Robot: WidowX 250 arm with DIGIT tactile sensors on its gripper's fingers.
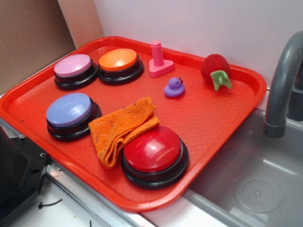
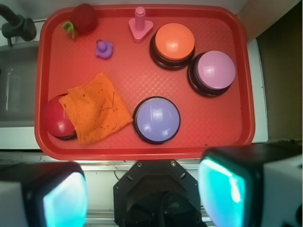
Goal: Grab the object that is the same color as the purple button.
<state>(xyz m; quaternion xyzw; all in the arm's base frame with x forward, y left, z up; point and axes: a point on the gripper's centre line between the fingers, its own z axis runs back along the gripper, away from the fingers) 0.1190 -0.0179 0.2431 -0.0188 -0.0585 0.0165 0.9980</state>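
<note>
Your hand (image 2: 142,198) hangs released well short of the purple duck (image 1: 174,88), sitting free between pink bolt (image 1: 158,60) and strawberry (image 1: 216,70), so it's easy pickings.

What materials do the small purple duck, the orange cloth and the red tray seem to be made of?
Duck: probably rubber or soft plastic, smooth with a slight sheen. Cloth: knitted or woven fabric, matte, with a visible coarse weave and folds. Tray: hard plastic, glossy rim and a fine textured floor.
</note>
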